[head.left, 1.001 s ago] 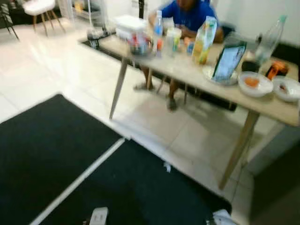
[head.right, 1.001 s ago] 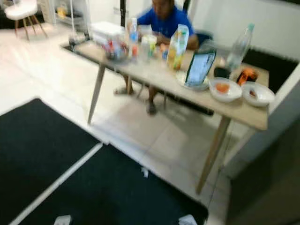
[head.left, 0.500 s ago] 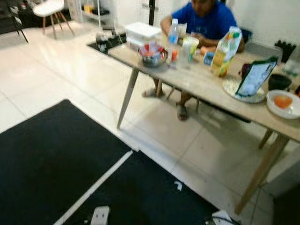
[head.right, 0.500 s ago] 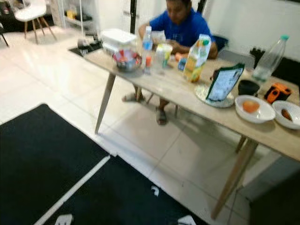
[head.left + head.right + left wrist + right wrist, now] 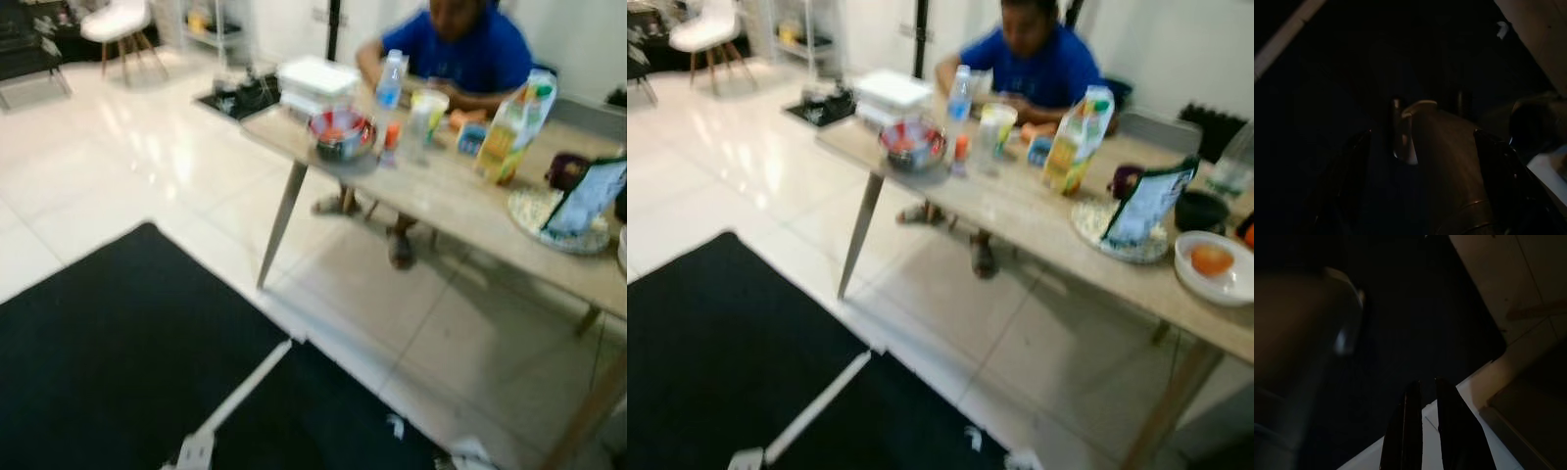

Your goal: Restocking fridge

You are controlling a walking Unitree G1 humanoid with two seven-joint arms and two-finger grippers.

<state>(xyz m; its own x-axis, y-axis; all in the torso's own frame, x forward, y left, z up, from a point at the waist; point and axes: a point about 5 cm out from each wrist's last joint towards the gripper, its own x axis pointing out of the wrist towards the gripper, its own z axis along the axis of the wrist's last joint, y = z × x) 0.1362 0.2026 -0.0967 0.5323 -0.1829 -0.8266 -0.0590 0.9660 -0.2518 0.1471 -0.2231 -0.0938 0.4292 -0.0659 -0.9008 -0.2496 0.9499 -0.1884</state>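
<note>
Our head camera has swung left since a second ago, so the wooden table (image 5: pixel 1038 211) now sits further right in frame, the metal bowl (image 5: pixel 913 145) nears upper centre, and the black mat (image 5: pixel 127 362) fills slightly less of the lower left.

We see a table (image 5: pixel 1019 211) ahead, past a mat (image 5: pixel 725 362) on the floor. A bowl (image 5: pixel 913 145) sits near the table's left corner, with a box (image 5: pixel 890 90) behind it. A carton (image 5: pixel 1073 142) stands further right. A person (image 5: pixel 1034 64) sits behind the table's far edge.
</note>
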